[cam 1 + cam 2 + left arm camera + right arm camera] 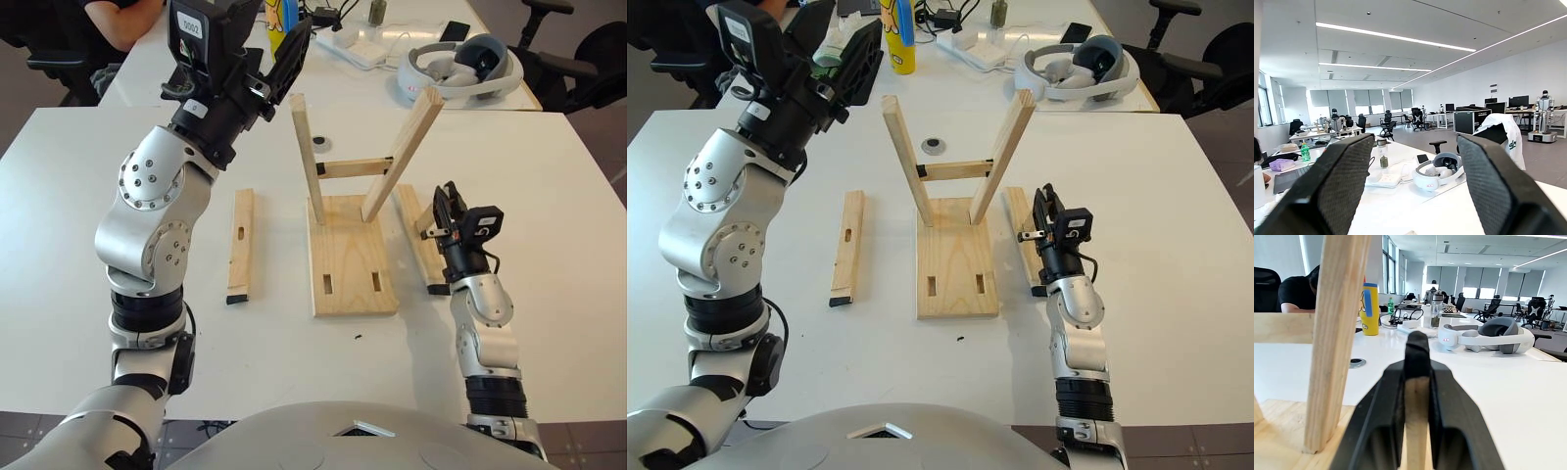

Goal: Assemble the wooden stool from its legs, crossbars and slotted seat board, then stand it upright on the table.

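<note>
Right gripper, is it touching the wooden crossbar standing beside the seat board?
Touching. The right wrist view shows the right gripper closed on the wooden piece, with its fingers pressed against both sides and no gap visible.

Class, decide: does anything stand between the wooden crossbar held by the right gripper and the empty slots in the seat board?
Nothing visible does. The pale wooden crossbar in the right gripper stands beside the flat seat board. The two empty slots sit open at the board's near end.

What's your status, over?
Left gripper open, raised, empty. Right gripper shut on crossbar beside seat board. Two legs with crossbar standing on board. Fourth leg loose left.
</note>
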You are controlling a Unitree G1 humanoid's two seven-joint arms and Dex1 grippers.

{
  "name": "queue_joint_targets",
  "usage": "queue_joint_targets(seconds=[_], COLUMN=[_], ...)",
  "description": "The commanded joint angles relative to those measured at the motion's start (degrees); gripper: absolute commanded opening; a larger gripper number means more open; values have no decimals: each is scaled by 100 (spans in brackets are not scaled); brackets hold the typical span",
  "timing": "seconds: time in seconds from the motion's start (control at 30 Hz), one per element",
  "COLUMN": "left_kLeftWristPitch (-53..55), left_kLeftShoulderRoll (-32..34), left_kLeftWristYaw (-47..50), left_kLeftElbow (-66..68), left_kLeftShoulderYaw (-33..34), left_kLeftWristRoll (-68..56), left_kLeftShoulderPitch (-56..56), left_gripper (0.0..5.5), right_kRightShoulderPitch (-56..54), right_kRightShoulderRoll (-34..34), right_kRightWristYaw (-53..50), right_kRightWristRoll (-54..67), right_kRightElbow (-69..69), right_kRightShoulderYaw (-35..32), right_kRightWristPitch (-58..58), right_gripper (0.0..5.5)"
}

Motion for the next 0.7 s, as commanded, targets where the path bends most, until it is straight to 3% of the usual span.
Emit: queue_joint_targets(seconds=[0.03, 0.43, 0.47, 0.7], left_kLeftWristPitch=[162, 192, 181, 207], left_kLeftShoulderRoll=[-1, 27, 33, 19], left_kLeftWristYaw=[-85, -389, -409, -481], left_kLeftElbow=[72, 160, 169, 152], left_kLeftShoulderYaw=[82, 162, 166, 214], left_kLeftWristRoll=[-126, -364, -364, -454], left_kLeftShoulderPitch=[-60, -41, -33, 13], left_gripper=[314, 314, 314, 314], right_kRightShoulderPitch=[543, 337, 330, 297], right_kRightShoulderRoll=[79, -12, -7, 5], right_kRightWristYaw=[15, -58, -45, 36], right_kRightWristRoll=[-81, -284, -288, -264], right_kRightElbow=[530, 617, 586, 446], right_kRightShoulderYaw=[19, 9, 13, 4], right_kRightWristPitch=[326, 340, 312, 246], right_gripper=[44, 44, 80, 181])
